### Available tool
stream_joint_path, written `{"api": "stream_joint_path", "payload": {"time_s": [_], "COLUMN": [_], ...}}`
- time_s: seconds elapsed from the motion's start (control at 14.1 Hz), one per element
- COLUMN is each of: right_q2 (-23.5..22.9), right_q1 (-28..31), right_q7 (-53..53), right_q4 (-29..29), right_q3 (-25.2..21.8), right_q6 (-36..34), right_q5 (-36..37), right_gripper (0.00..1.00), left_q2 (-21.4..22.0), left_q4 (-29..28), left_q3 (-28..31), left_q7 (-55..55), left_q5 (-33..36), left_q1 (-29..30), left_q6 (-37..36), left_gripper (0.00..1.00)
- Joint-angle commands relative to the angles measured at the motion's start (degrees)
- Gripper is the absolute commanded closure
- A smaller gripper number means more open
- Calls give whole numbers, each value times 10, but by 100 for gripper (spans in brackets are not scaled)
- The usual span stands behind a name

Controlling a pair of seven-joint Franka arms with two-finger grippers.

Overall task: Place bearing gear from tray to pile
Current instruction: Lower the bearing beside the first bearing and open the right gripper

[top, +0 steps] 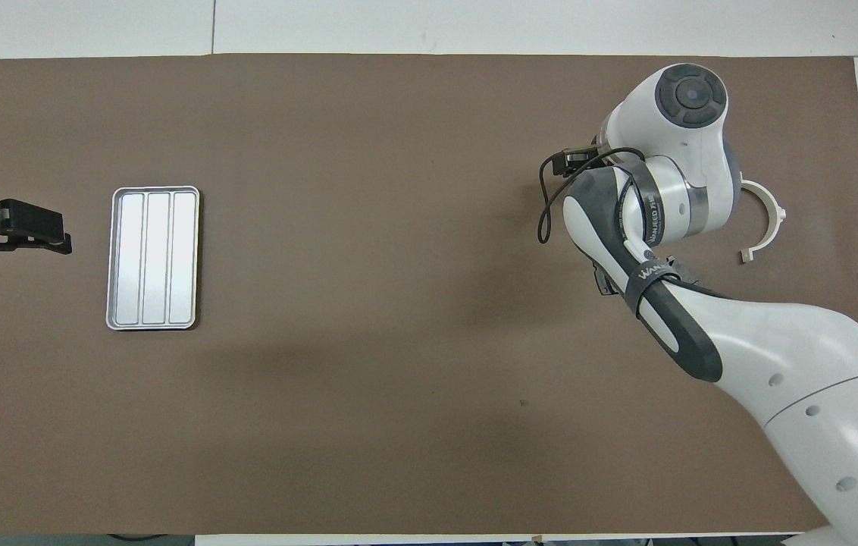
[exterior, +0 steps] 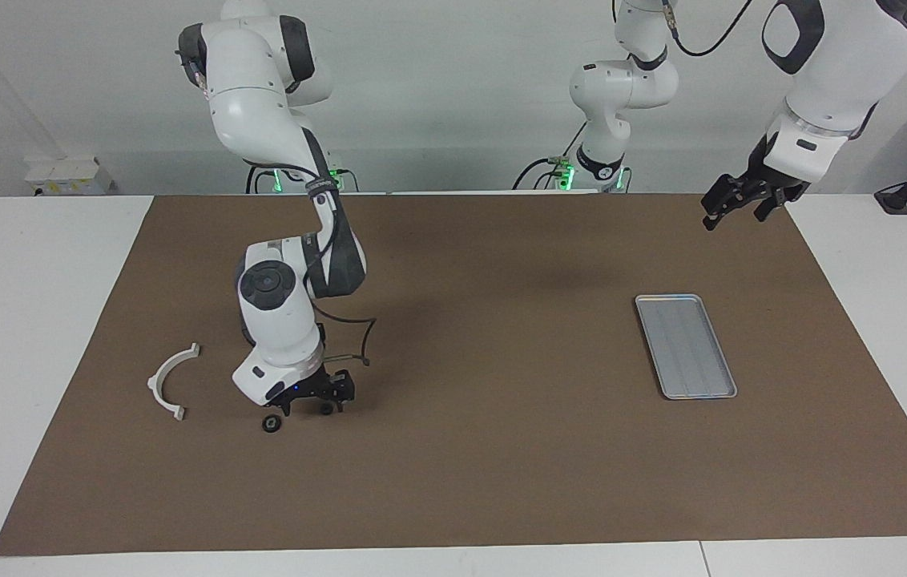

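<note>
The right arm [exterior: 285,264] comes down from its base at the upper left of the facing view, folds at the elbow and turns its wrist steeply downward, so that the right gripper [exterior: 317,401] hangs low over the brown mat [exterior: 453,481] in the lower left of the frame. Its dark fingers point at the mat and are spread wide. A small dark round part, the bearing gear [exterior: 271,423], lies on the mat just beside and below the gripper's tips in that view; whether a finger touches it cannot be told. In the overhead view the same arm [top: 702,318] sweeps in from the lower right and its bulky wrist covers the gripper and the gear. The white half-ring bracket [exterior: 171,381] lies on the mat close by, toward the left edge of the facing view, and shows partly past the wrist at the right of the overhead view [top: 766,227]. The tray [exterior: 684,346] sits bare at the right of the facing view, well apart from the gear. The left gripper [exterior: 742,204] waits raised in the upper right, above the mat's corner, with its fingers spread wide and nothing between them.
</note>
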State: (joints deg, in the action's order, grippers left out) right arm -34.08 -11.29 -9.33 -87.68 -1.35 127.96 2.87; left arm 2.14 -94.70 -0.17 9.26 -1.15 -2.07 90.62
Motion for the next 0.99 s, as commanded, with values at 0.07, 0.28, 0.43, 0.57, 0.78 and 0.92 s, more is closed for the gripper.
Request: {"api": "stream_joint_path", "payload": {"time_s": [0.07,0.28,0.43,0.57,0.78,0.92], "right_q2": [36,73,120,185,303,356], "right_q1": [19,26,30,39,60,63], "right_q7": [19,43,45,45,49,73], "right_q4": [-17,-23,-42,-82,-162,-168], "right_q3": [7,7,6,6,7,7], "right_q6": [-23,-66,-99,-124,-154,-227], "right_q5": [-1,-7,-10,-12,-25,-27], "right_gripper": [0,0,0,0,0,0], "left_q2": [3,3,3,3,3,3], "left_q4": [0,0,0,0,0,0], "left_q3": [3,3,3,3,3,3], "left_q7": [1,1,1,1,1,1], "left_q5": [5,5,5,5,5,5], "left_q1": [-6,-6,-6,-6,-6,-6], "left_q6": [-8,-8,-8,-8,-8,-8], "left_gripper": [0,0,0,0,0,0]}}
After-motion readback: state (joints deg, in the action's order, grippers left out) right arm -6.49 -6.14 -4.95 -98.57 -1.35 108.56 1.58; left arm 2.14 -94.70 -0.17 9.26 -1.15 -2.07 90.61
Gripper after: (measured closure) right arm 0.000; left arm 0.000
